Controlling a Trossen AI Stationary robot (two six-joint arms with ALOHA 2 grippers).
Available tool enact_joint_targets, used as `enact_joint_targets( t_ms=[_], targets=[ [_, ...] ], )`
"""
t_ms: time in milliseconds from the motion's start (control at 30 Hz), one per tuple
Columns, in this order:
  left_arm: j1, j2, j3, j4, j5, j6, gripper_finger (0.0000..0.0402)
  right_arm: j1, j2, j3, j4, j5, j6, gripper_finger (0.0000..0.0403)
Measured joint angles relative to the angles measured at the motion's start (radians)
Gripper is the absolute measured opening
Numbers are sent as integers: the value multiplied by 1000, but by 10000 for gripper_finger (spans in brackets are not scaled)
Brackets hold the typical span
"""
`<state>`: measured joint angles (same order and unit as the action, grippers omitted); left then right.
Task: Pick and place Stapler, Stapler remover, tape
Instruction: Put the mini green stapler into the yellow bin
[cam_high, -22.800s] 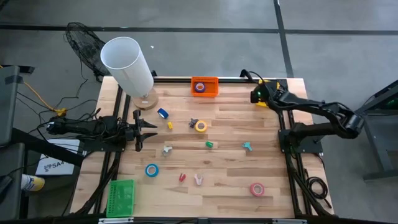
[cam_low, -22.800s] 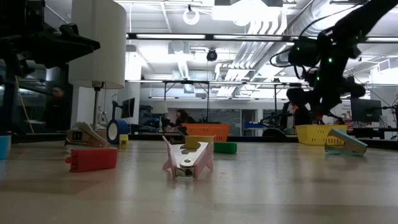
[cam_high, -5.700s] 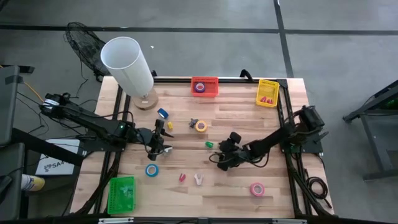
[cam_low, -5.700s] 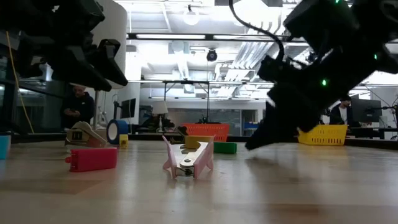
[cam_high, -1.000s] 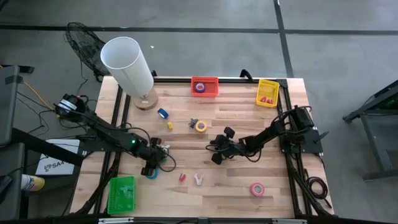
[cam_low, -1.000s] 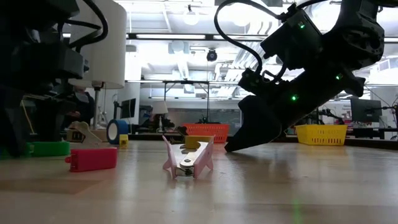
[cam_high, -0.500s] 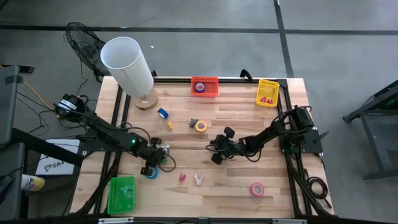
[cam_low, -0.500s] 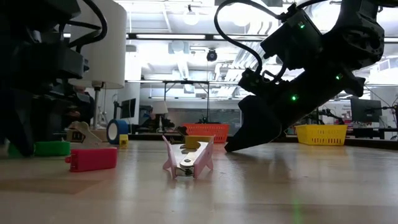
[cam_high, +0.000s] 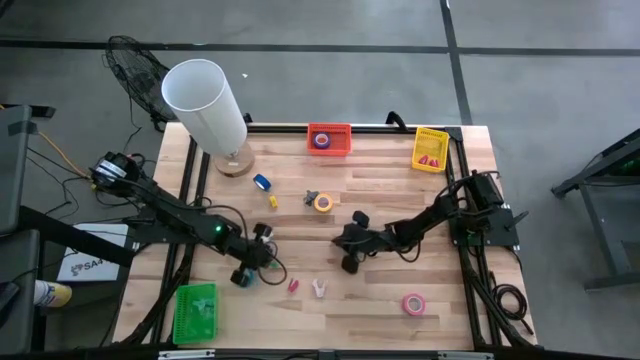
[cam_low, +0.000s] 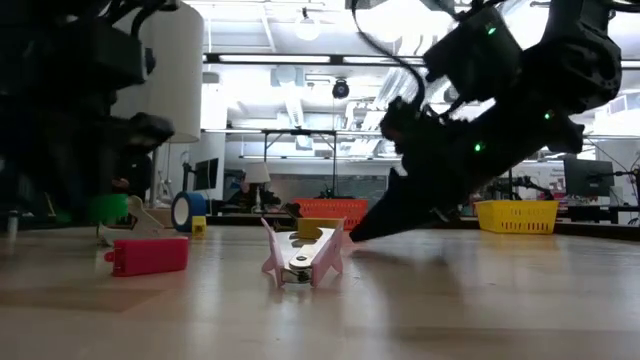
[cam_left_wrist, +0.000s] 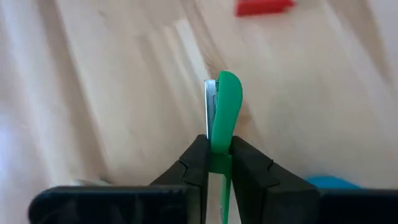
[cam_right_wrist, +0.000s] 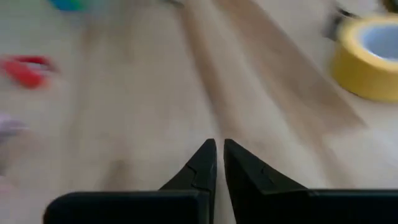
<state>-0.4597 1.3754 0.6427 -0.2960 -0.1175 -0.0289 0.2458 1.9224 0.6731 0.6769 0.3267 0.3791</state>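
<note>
High view: the left tool (cam_high: 262, 253) hangs over the worktop's (cam_high: 400, 200) near left.

Left wrist view: its jaws pinch a green stapler (cam_left_wrist: 222, 115) around its middle.

Right wrist view: the right tool (cam_right_wrist: 217, 162) is closed, empty.
</note>
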Motion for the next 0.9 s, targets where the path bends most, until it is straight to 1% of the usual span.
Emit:
enact_joint_targets(
  t_ms=[67, 233, 333, 433, 567, 733, 800, 900],
  targets=[
    [0, 0, 22, 0, -43, 39, 45, 1, 0, 0, 70, -44, -37, 25],
    [0, 0, 56, 5, -144, 114, 47, 29, 0, 0, 248, -84, -182, 23],
    [1, -1, 71, 11, -221, 151, 48, 49, 0, 0, 333, -68, -279, 24],
    [1, -1, 82, 11, -288, 178, 48, 61, -2, 18, 358, -40, -376, 40],
    [1, -2, 87, 63, -341, 231, 49, 59, -2, 77, 308, -38, -440, 88],
    [1, -2, 87, 120, -373, 293, 49, 56, -2, 187, 157, -26, -585, 157],
    [1, -2, 87, 121, -391, 297, 50, 56, -2, 234, 99, 4, -621, 174],
    [1, -2, 87, 120, -411, 298, 50, 56, -2, 295, -10, 47, -645, 184]
  ],
)
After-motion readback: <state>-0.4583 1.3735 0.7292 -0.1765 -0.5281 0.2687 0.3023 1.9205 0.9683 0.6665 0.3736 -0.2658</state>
